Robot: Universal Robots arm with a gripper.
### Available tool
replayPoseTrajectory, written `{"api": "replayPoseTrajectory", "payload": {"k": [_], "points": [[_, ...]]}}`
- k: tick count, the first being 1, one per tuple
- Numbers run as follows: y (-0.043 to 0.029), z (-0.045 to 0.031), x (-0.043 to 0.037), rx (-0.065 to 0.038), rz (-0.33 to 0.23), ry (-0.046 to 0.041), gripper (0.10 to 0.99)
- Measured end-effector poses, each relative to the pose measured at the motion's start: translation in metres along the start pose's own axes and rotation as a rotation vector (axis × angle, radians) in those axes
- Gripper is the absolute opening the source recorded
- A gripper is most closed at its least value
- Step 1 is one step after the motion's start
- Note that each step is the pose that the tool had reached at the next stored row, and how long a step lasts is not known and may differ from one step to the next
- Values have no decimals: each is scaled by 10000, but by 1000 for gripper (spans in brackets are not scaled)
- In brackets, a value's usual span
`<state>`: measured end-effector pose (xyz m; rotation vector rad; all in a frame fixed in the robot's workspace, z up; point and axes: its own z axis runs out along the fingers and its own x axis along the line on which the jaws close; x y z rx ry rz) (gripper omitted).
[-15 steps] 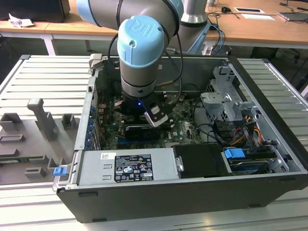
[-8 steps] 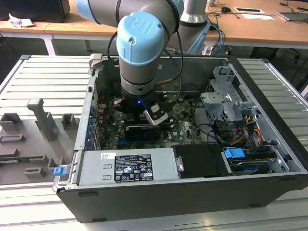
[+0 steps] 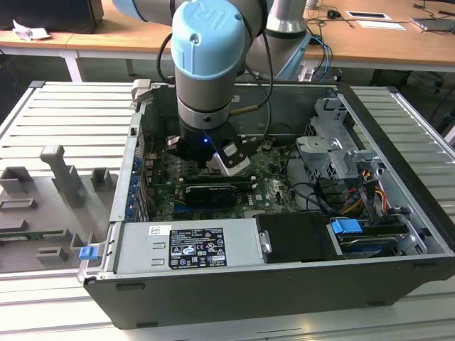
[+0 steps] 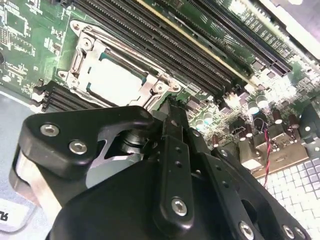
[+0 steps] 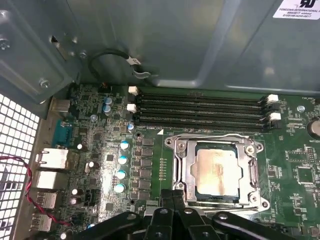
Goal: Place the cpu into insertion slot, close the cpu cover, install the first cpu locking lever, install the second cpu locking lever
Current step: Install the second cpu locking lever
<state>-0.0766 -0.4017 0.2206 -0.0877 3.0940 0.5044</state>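
Observation:
The cpu (image 5: 217, 169), a pale square chip, lies in the insertion slot (image 5: 216, 196) on the green motherboard. The silver cpu cover (image 5: 250, 172) lies flat around the chip's edges. In the second wrist view the cpu (image 4: 112, 77) and cpu cover (image 4: 150, 89) sit just beyond my black fingers. My gripper (image 5: 173, 194) hovers beside the socket's near edge, its fingers pressed together with nothing between them; the second wrist view shows the gripper (image 4: 171, 107) the same way. Whether the locking levers along the socket's sides are latched I cannot tell.
The arm's wrist (image 3: 206, 64) reaches down into an open computer case (image 3: 284, 284). Long black memory slots (image 5: 200, 111) run beside the socket. Capacitors (image 5: 122, 172), rear ports (image 5: 50, 160) and a red-black wire (image 5: 27, 190) sit on one side. A drive cage (image 3: 334, 153) stands on the exterior view's right.

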Motion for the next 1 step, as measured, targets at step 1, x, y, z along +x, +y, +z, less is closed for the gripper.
{"api": "replayPoseTrajectory", "payload": {"k": [1], "points": [[0, 0, 0, 0, 1, 1, 106]]}}
